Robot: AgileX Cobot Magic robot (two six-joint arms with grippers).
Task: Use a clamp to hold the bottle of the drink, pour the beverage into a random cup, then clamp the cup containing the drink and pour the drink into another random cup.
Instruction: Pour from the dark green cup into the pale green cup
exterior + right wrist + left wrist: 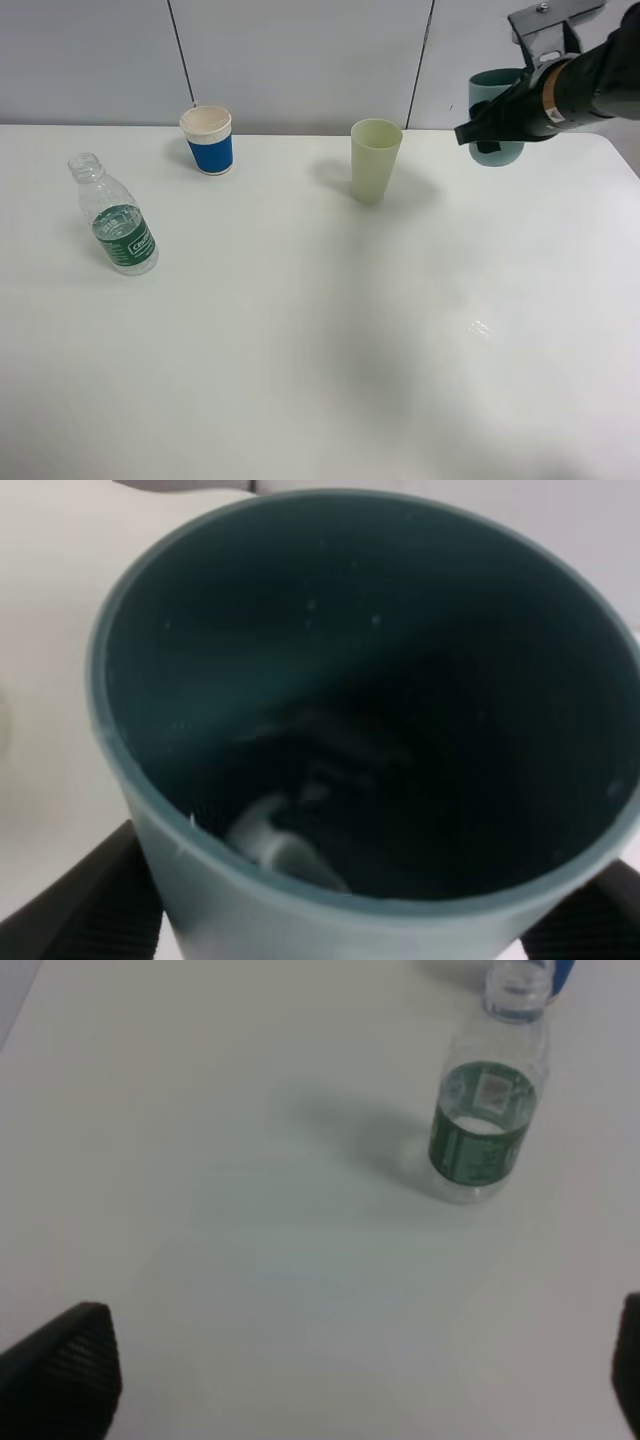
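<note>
Left gripper (345, 1370) fingers spread wide above the table (320, 350). Bottle (118, 225) upright, uncapped, near the left edge. Blue cup (208, 140) and green cup (375, 160) stand along the far edge. Right gripper (490, 130) clamped on teal cup (495, 88) at the far right corner.

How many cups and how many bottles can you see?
Cups: 3 (blue cup, pale green cup, teal cup)
Bottles: 1 (bottle)
Total: 4
</note>
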